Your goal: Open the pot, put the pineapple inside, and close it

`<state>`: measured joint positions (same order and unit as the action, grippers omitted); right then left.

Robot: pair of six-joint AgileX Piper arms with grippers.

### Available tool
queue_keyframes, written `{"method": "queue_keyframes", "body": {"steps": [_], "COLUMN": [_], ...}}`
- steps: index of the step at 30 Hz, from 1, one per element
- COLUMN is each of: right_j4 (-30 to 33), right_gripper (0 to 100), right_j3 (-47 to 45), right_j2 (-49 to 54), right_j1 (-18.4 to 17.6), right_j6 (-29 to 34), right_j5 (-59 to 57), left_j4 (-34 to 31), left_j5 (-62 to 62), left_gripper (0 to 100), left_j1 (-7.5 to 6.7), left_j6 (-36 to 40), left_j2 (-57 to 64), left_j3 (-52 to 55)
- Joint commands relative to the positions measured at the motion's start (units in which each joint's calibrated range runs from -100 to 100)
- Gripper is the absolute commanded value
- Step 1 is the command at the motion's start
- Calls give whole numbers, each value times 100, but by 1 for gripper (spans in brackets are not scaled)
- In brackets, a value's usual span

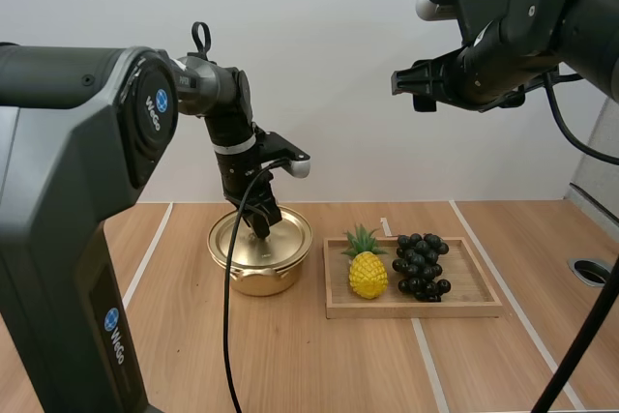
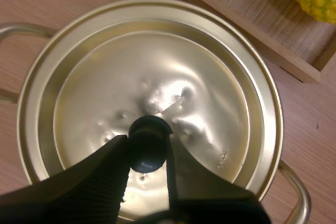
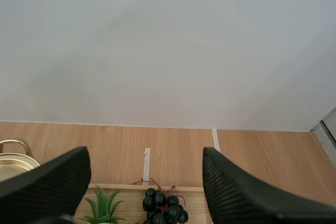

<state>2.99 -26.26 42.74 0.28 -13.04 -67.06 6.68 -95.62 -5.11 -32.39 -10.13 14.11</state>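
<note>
Nearest, the front of the table (image 1: 319, 365) lies bare, a broad open strip for setting something down. Past it sits the wooden tray (image 1: 416, 309), with the pineapple (image 1: 368, 273) upright at the tray's left end and the grapes (image 1: 421, 265) near its middle, the two just beside each other. The pot (image 1: 261, 273) stands just beside the tray's left edge, lid (image 2: 157, 77) on and seated flat in the rim.

The left gripper (image 2: 148, 145) has its two fingers pinched on the lid's small black knob (image 2: 148, 139), one on each side. The right gripper (image 1: 411, 79) hangs high above the table, fingers spread wide and holding nothing.

I judge the grip the weak point: the knob is small and rounded, so a lift that is not straight up could let it roll out of the pinch, or tip the lid so that its edge catches the rim and drags the pot toward the tray. Carrying the lid rightward risks clipping the pineapple's leaves, since the gap there is narrow. Free room lies at the pot's left and toward the table's front edge; the right arm's height leaves the path over the tray open.
</note>
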Motion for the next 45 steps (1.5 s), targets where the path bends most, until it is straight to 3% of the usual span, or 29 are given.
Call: {"method": "queue_keyframes", "body": {"steps": [1, 45], "right_j4": [32, 32], "right_gripper": [100, 100], "right_j3": [-22, -22], "right_j2": [37, 37], "right_j1": [19, 19], "right_j6": [-35, -35], "right_j5": [-21, 33], "left_j4": [-9, -9], "left_j5": [170, 419], "left_gripper": [0, 0], "left_j1": [-3, -3], "left_j6": [55, 136], "left_j2": [-4, 175], "left_j3": [-71, -71]}}
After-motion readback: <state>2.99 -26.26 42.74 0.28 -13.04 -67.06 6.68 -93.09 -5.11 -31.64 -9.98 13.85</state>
